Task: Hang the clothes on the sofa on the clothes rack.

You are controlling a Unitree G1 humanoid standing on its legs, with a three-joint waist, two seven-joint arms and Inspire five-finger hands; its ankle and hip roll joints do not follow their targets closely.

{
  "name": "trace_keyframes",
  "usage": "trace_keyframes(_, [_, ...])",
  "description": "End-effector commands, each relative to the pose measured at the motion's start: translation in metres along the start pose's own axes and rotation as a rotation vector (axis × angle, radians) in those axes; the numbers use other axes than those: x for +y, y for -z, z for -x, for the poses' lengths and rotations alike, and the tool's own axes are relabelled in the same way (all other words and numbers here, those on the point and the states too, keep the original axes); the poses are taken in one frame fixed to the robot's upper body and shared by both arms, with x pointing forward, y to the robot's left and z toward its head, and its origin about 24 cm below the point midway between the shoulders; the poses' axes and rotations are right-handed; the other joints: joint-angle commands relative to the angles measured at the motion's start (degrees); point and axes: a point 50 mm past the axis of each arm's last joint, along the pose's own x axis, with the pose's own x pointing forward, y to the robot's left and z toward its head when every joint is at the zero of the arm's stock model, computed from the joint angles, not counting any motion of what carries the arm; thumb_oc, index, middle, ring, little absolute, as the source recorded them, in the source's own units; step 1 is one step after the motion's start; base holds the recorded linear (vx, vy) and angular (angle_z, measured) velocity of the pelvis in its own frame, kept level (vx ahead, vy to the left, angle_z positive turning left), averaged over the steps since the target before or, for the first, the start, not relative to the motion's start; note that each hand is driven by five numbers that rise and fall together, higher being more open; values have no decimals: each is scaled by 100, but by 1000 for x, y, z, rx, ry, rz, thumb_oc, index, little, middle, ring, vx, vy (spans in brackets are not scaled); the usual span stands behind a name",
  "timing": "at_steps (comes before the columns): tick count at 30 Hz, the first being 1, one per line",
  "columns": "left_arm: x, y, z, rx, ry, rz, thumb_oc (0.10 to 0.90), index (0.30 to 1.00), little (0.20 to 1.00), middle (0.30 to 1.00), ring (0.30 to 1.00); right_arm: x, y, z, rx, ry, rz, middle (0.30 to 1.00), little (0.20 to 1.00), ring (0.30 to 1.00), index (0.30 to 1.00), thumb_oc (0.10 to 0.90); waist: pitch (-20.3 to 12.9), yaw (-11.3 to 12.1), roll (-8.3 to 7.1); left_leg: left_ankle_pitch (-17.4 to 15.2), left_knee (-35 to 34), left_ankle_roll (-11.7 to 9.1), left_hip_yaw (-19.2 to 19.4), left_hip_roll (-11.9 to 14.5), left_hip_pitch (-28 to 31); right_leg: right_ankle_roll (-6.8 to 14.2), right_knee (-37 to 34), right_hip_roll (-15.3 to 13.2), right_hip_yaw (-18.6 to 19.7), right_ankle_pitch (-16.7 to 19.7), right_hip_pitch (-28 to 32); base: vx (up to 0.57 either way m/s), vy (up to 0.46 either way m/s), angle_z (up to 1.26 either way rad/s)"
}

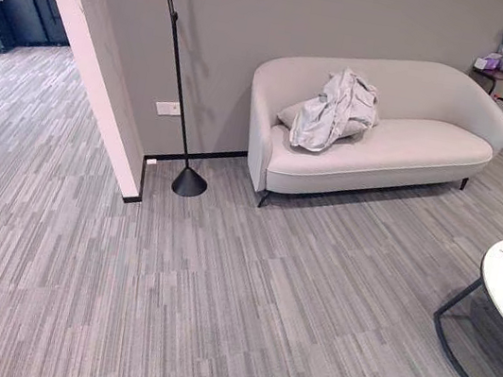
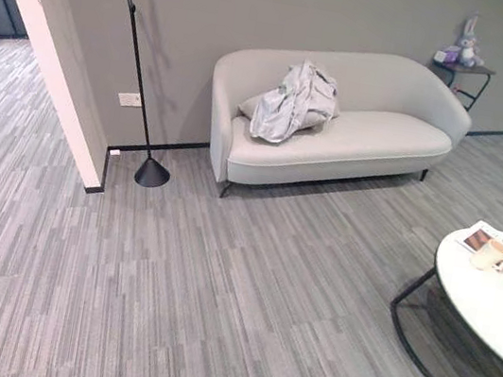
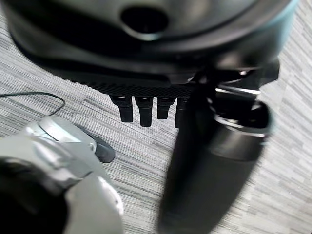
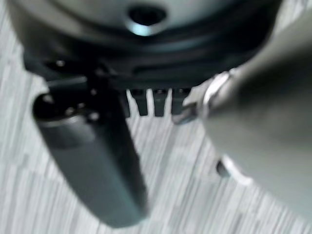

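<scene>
Presently listed. Garment [image 1: 335, 111]: pale grey, thin and crumpled, heaped at the left end of the sofa seat, draped over a cushion [image 1: 294, 115] and leaning on the backrest. Judged light, limp, slightly slick; likely to slide and unfold when lifted. Best taken by a bunched fold near the top of the heap, or by the collar if it can be found; which part is collar or sleeve cannot be told.

Sofa [image 1: 411, 147]: light grey, smooth upholstery, rounded back, thin dark legs, against the wall.

Rack [image 1: 173, 90]: slim black pole on a cone base, standing on the floor just off the sofa's left end; its top is out of frame.

Floor: striped grey carpet.

Left hand [image 3: 146, 109]: fingers straight, apart from the thumb, holding nothing, above carpet.

Right hand [image 4: 151, 102]: likewise relaxed and empty.
</scene>
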Motion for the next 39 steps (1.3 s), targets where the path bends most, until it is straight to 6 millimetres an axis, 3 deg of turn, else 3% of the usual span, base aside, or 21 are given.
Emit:
trace_keyframes(1, [-23,-12,-2,-23,45,-41,800,900,900,900,900,-14,9,2,49,87,39,900,900,900,900,800,50,44,-140,146,-458,-478,-232,359,-11,334,-592,-328,-223,387,178,0,0,0])
trace_keyframes(20, [-42,-6,-1,-30,152,-371,800,900,900,900,900,9,11,0,-9,-49,466,900,900,900,900,800,202,-236,-265,35,-458,-348,-17,276,-35,425,-592,-400,214,598,-116,-18,22,-11])
trace_keyframes(31, [-49,-16,-1,-82,161,-478,800,900,900,900,900,24,9,1,-47,-100,598,900,900,900,900,800,350,-389,-287,-43,-458,-213,47,81,-105,541,-592,-606,340,768,-241,-18,50,-8])
trace_keyframes(39, [-54,-23,-1,-105,184,-541,800,900,900,900,900,30,10,1,-44,-137,592,900,900,900,900,800,412,-472,-299,-132,-458,-84,41,-56,-51,596,-327,-775,349,834,-318,10,53,-4])
